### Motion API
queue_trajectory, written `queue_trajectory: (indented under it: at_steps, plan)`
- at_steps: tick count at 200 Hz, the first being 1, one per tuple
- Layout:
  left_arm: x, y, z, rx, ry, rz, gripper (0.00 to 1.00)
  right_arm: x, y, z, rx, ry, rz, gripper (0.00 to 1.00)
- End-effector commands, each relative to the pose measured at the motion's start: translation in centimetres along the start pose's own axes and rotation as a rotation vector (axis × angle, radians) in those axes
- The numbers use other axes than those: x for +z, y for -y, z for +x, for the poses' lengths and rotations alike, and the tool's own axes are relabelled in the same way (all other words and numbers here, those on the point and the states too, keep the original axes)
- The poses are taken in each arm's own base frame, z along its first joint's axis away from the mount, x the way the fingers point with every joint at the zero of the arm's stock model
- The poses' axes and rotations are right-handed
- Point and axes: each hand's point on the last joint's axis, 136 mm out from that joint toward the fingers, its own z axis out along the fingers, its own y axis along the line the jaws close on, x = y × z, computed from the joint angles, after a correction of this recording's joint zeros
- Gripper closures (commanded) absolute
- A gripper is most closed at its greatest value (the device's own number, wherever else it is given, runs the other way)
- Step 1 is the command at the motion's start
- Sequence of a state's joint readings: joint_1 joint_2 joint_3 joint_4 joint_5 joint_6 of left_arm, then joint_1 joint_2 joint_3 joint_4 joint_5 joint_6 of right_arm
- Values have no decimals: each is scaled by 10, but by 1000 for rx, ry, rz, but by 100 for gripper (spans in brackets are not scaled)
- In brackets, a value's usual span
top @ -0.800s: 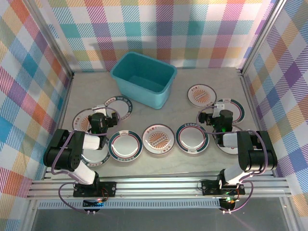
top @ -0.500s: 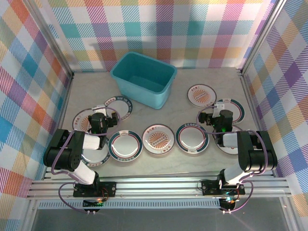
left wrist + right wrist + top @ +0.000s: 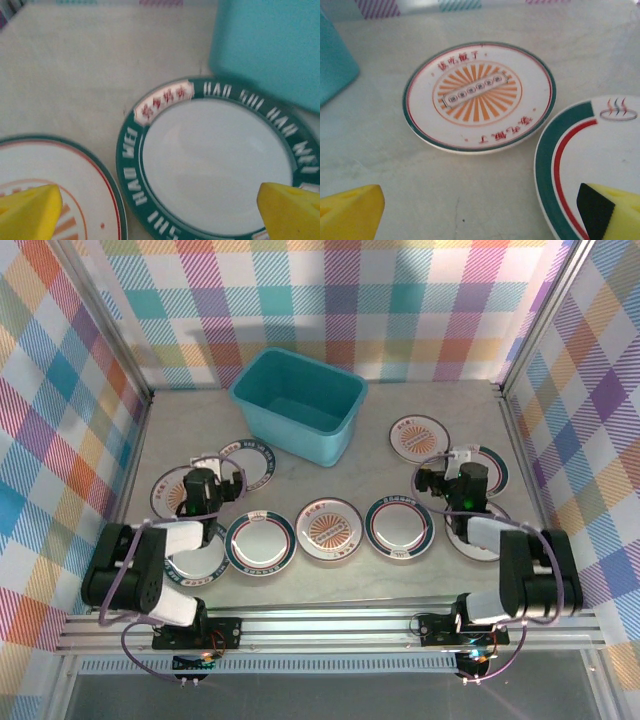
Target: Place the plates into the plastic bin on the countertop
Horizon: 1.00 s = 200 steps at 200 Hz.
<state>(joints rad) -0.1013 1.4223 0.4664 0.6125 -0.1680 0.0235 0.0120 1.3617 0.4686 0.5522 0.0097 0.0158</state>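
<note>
Edges out from the countertop's (image 3: 190,430) near edge with left gripper (image 3: 225,480) and right gripper (image 3: 438,480) spread wide, empty; lines up first plates (image 3: 215,165), plastic bin (image 3: 300,405) unfilled.

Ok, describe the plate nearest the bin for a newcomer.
Find the teal bin at the back; a plate lies off its near left corner. Unlike the orange-patterned plate beside it, its centre is plain white, ringed by white lettering on dark green.

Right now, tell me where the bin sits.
In the top view the bin sits at the back centre of the countertop, just behind the teal-rimmed plate on the left.
</note>
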Motion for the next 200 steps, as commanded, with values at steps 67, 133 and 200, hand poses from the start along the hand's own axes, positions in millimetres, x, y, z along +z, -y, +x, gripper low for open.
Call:
queue_trajectory:
  at_steps: [67,133,200]
  plan:
    - [-22,45,-171,-253,-31,114,0,5,-81,-118,197,-299,-208,0]
    - [5,51,-187,-284,-75,91,0,69,-163,-131,229,-459,-227,2]
    - [10,36,-190,-172,-61,5,0,101,-203,-107,180,-567,-195,5]
